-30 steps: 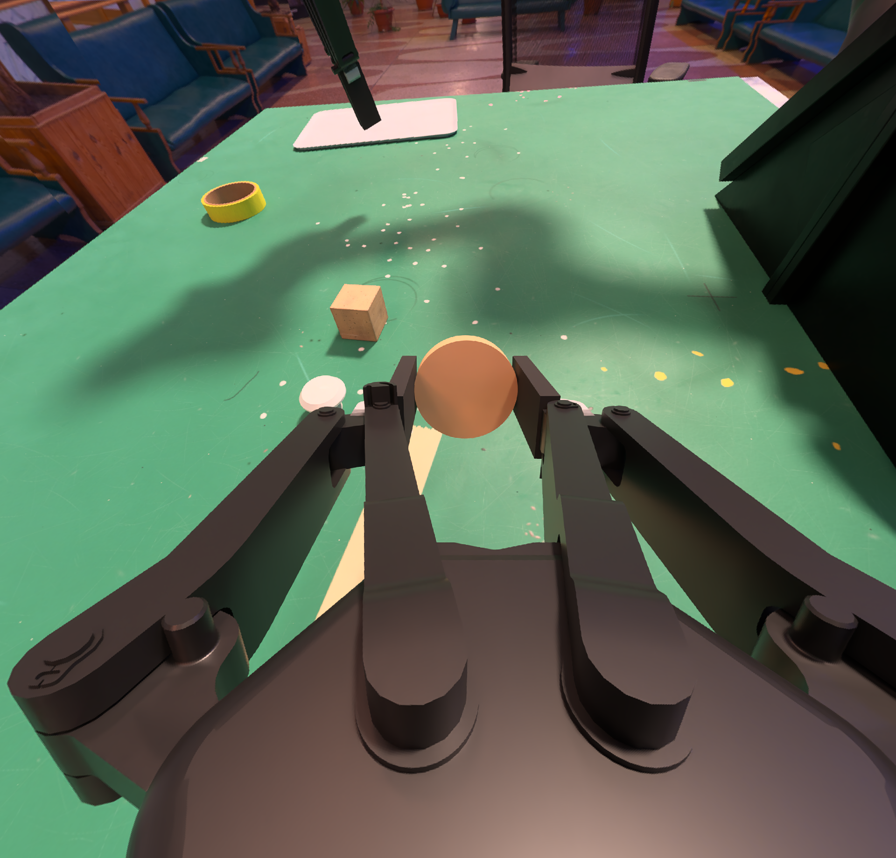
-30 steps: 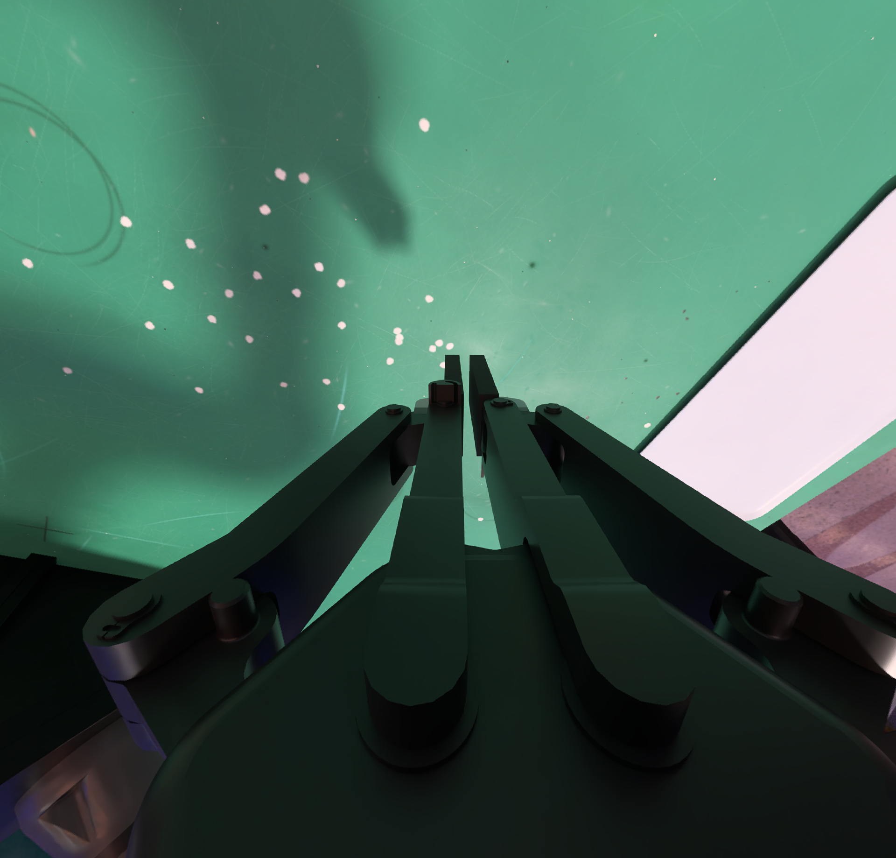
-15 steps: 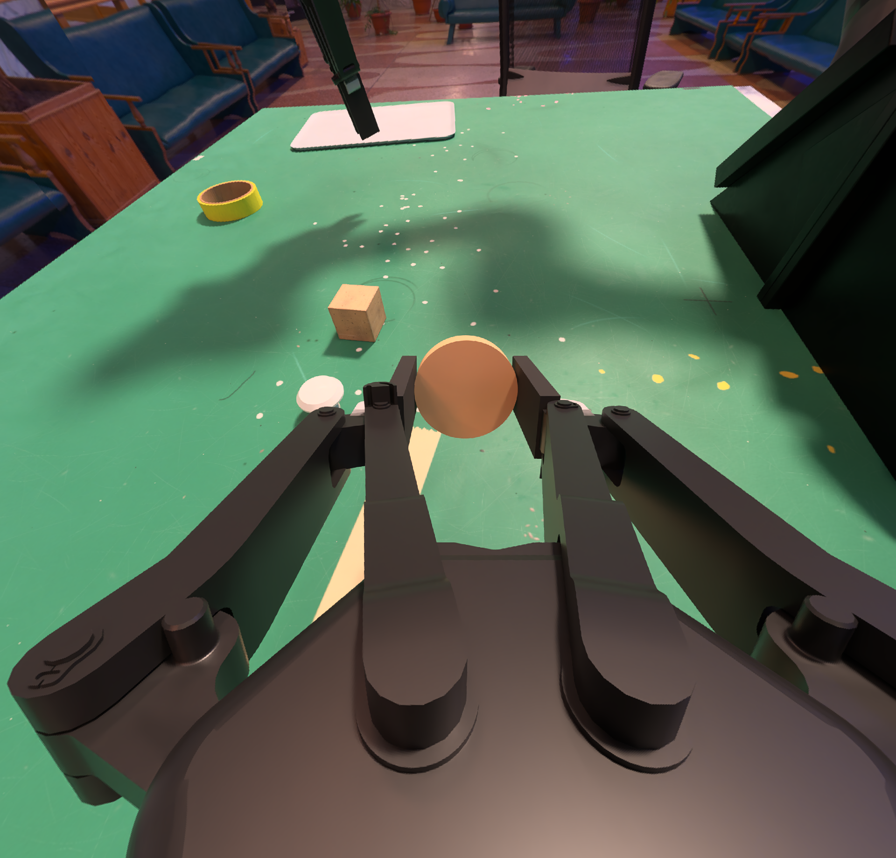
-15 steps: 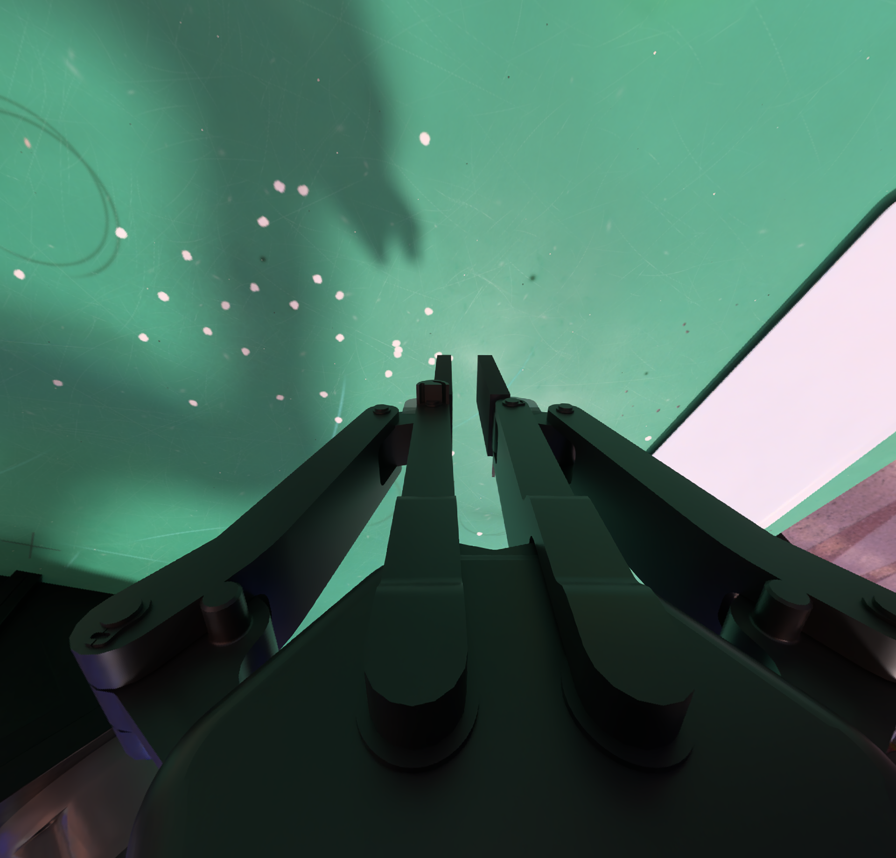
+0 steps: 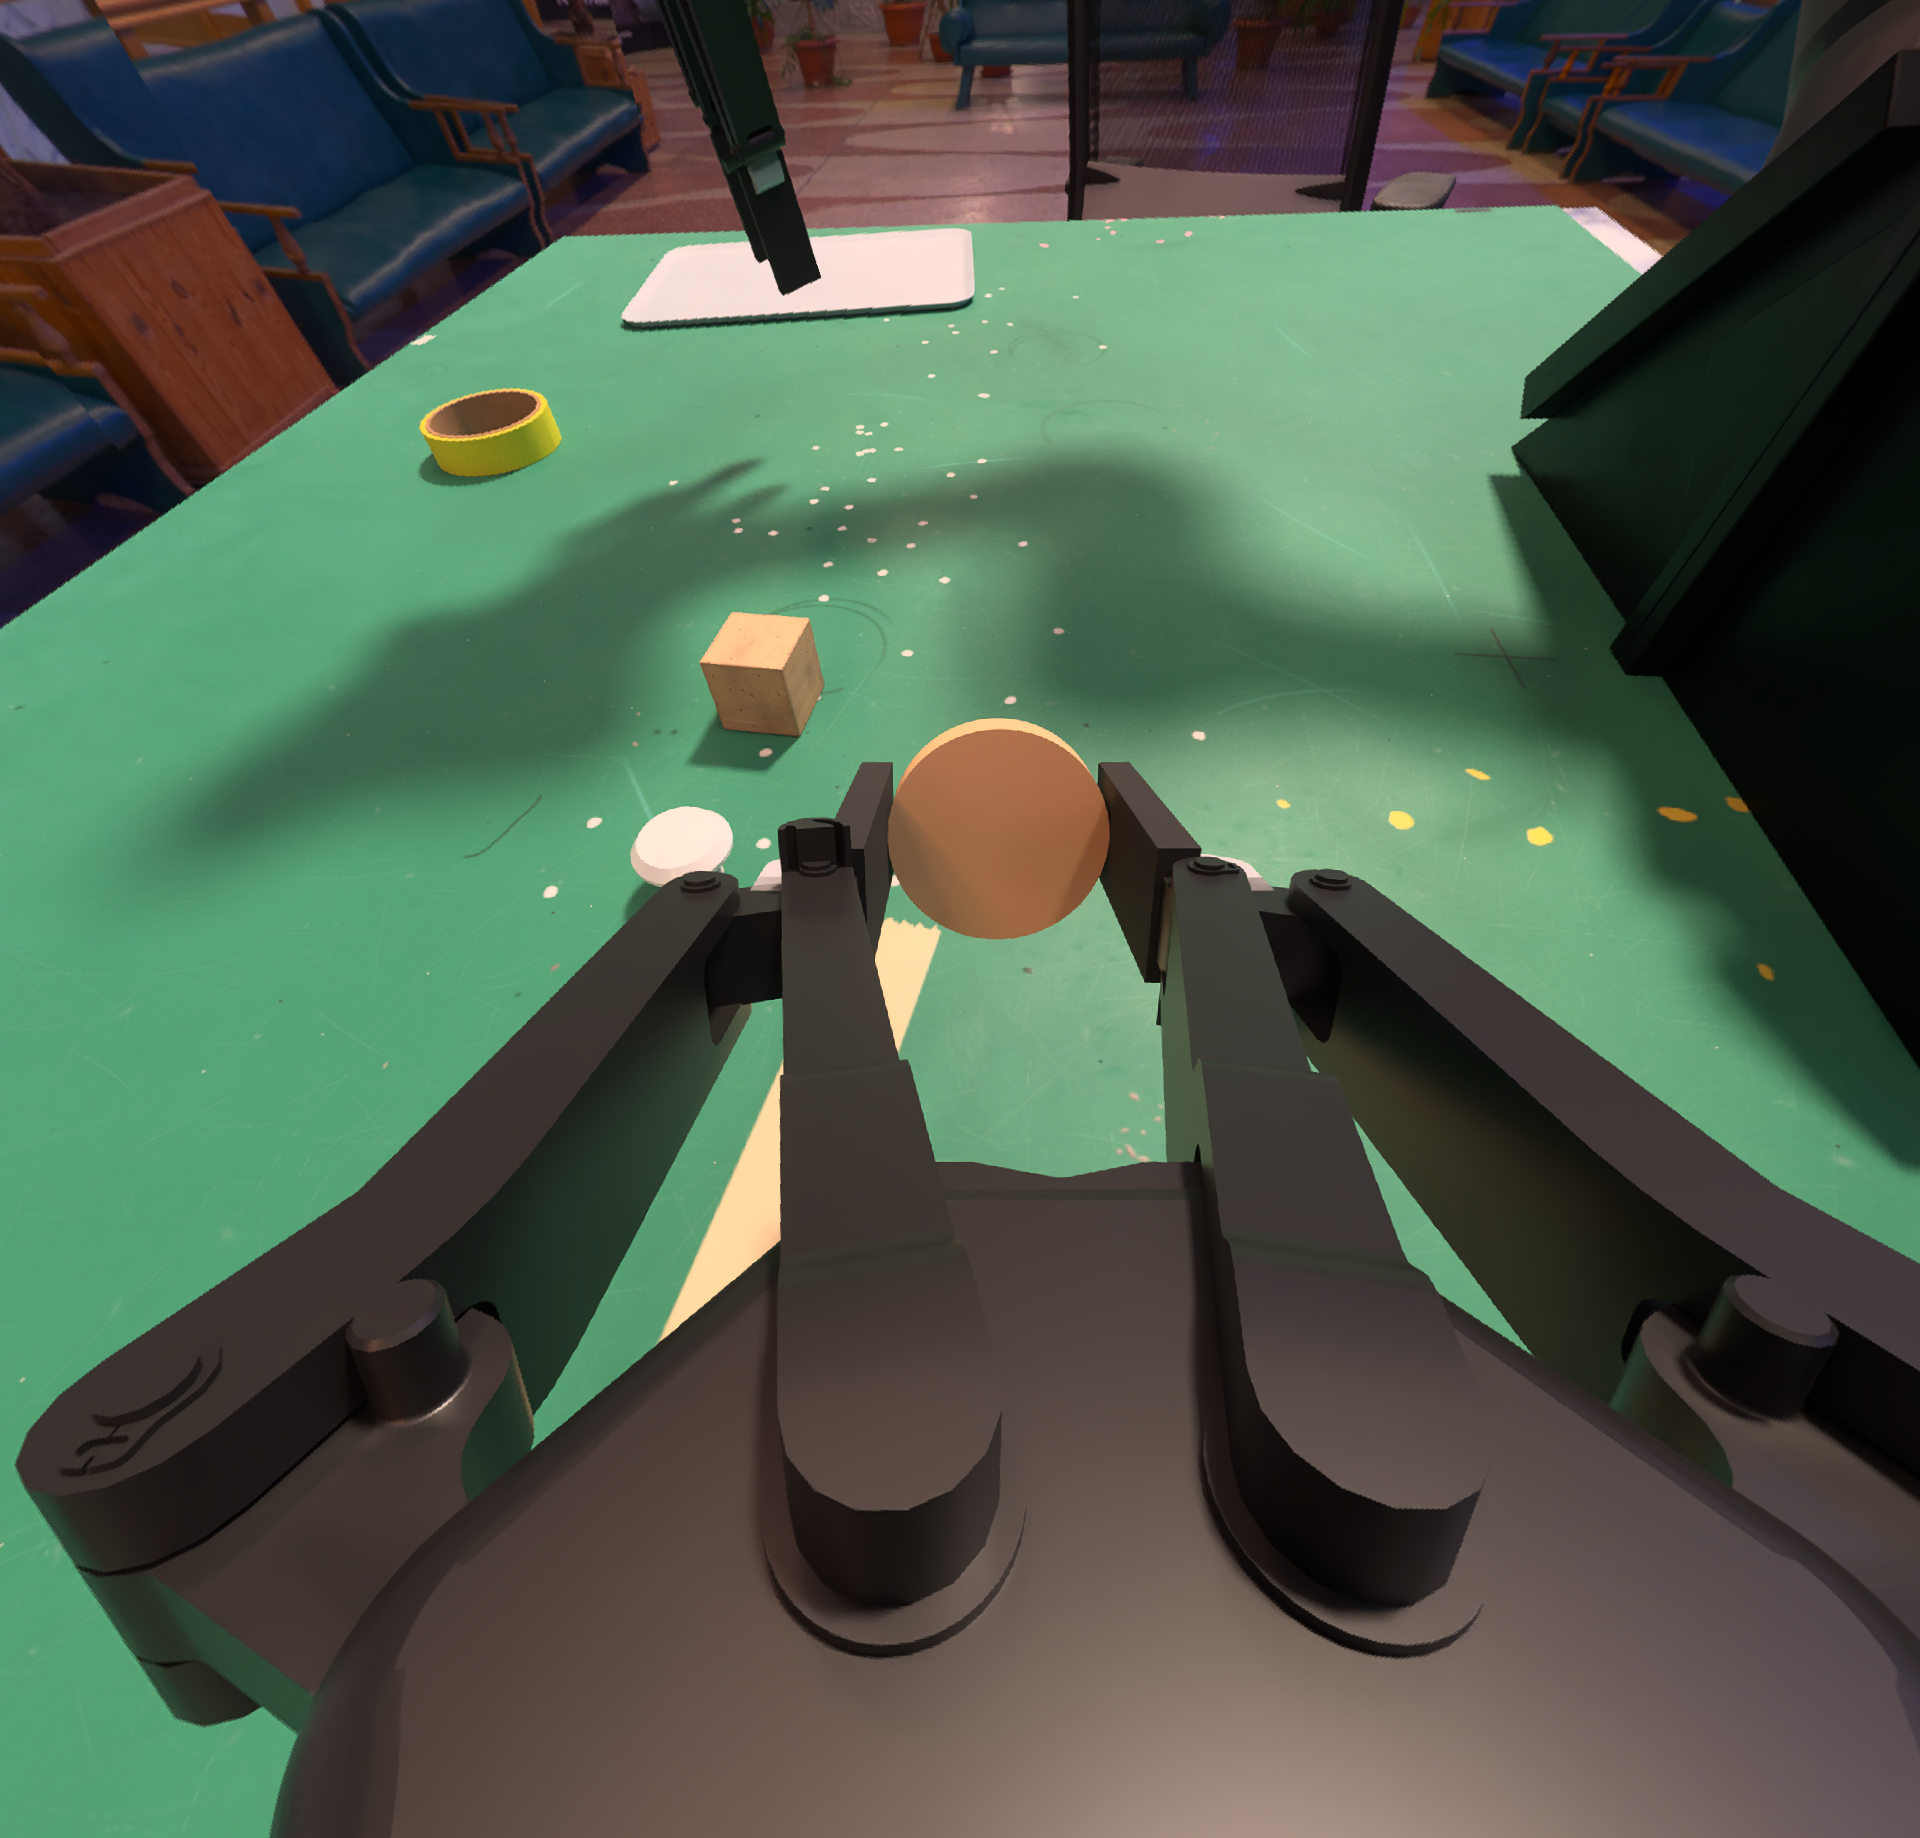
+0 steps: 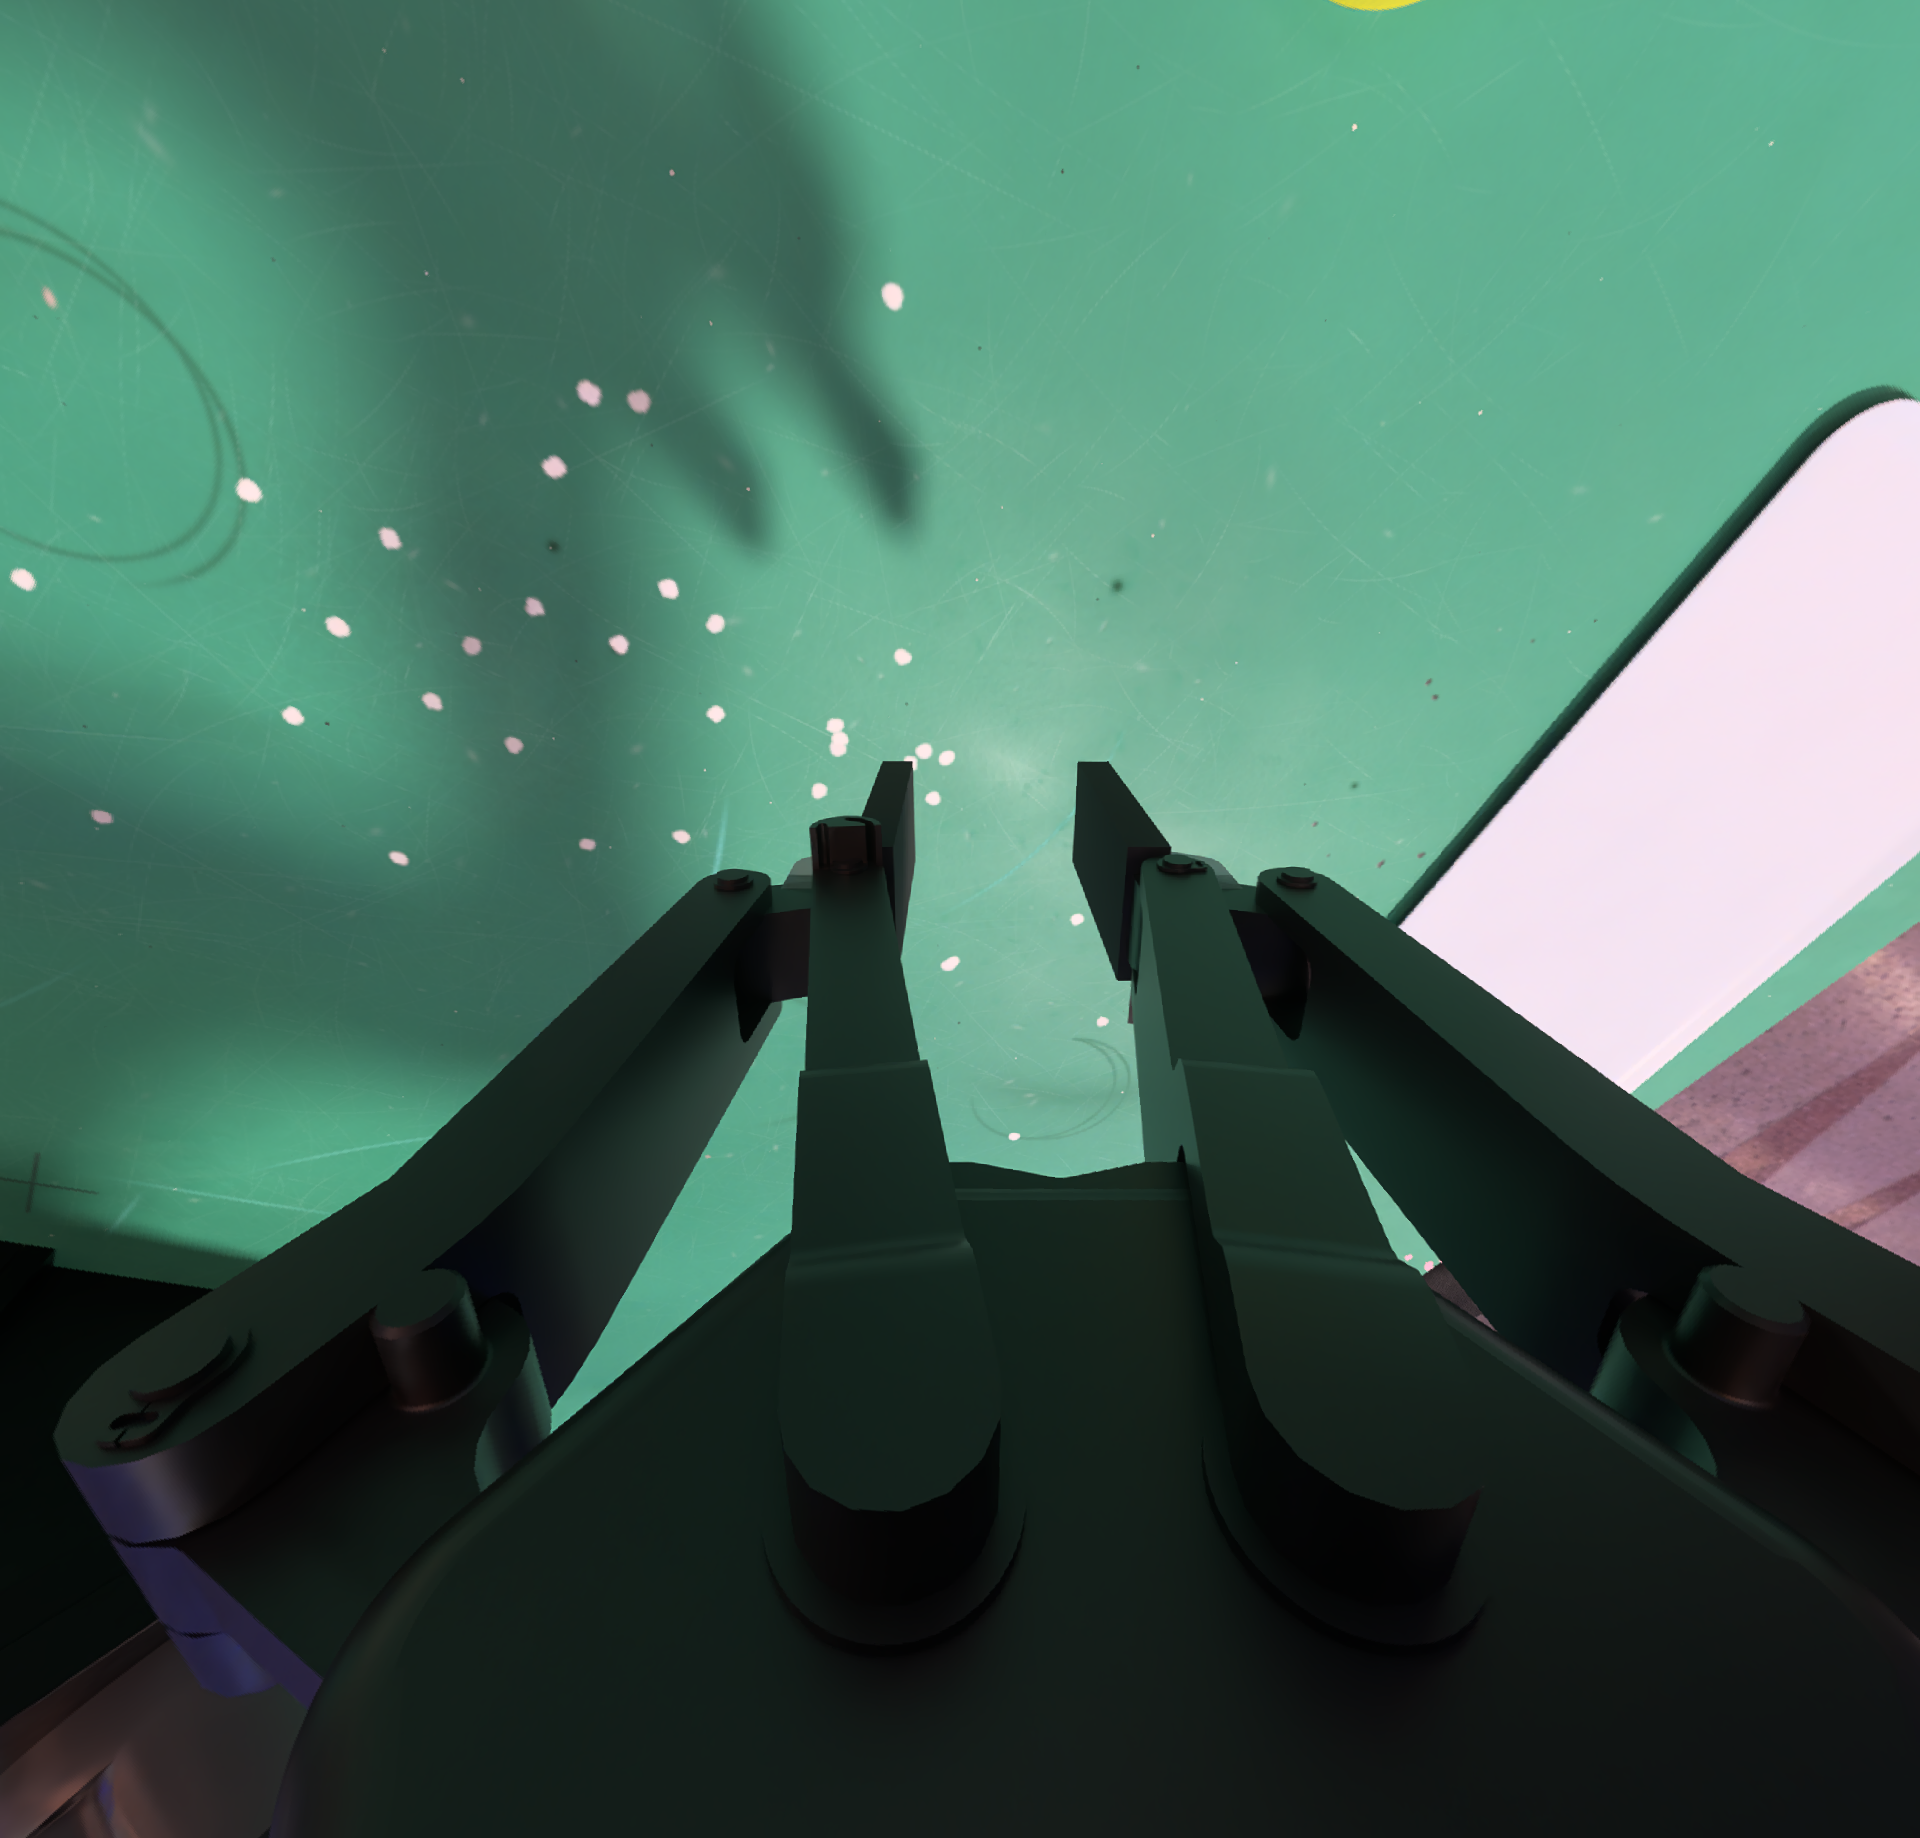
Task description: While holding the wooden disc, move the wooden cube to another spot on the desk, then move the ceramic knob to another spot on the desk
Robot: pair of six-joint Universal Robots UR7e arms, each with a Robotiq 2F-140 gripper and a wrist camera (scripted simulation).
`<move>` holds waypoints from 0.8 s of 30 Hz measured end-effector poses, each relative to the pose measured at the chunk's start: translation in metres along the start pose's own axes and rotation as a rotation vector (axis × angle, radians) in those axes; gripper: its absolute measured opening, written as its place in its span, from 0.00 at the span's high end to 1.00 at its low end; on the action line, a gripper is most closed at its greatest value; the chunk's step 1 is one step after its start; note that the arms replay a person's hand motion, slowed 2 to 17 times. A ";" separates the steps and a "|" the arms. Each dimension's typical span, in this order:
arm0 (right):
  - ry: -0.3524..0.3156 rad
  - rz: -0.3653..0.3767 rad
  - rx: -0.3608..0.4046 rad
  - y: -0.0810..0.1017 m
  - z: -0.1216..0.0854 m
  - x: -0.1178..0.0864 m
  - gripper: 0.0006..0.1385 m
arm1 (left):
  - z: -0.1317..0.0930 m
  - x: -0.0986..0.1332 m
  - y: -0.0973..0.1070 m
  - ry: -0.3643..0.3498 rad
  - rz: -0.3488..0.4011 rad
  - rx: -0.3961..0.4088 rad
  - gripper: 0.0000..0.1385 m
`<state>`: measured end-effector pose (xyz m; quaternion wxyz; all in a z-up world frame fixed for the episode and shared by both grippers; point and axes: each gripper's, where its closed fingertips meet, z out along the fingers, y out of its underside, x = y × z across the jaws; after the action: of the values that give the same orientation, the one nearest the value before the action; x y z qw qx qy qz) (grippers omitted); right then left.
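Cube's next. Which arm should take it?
Right. The left gripper is shut on the wooden disc and must keep it. The right gripper is open and empty, above the desk beyond the wooden cube.

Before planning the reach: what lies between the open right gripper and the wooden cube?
In the left wrist view, only bare green desk with white flecks separates right gripper from cube.

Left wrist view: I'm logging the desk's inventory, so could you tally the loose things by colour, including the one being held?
Wooden tan: 2, the wooden disc in the left tool and the wooden cube
White: 2, the ceramic knob and the flat pad
Yellow: 1, the tape roll
Total: 5
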<state>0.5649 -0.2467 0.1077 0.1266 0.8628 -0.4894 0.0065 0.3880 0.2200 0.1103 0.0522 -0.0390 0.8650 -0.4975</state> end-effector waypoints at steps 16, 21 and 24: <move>0.069 -0.003 0.029 0.015 -0.034 0.003 0.55 | -0.003 0.003 -0.003 -0.003 0.011 0.006 0.62; 0.097 0.000 0.057 0.018 -0.050 0.004 0.52 | -0.004 0.005 -0.005 -0.005 0.017 0.008 0.62; 0.111 0.001 0.080 0.020 -0.060 0.004 0.52 | -0.005 0.006 -0.005 -0.007 0.021 0.008 0.62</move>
<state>0.5568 -0.2462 0.1708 0.1190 0.8652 -0.4815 0.0737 0.3819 0.2213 0.1171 0.0606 -0.0315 0.8631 -0.5004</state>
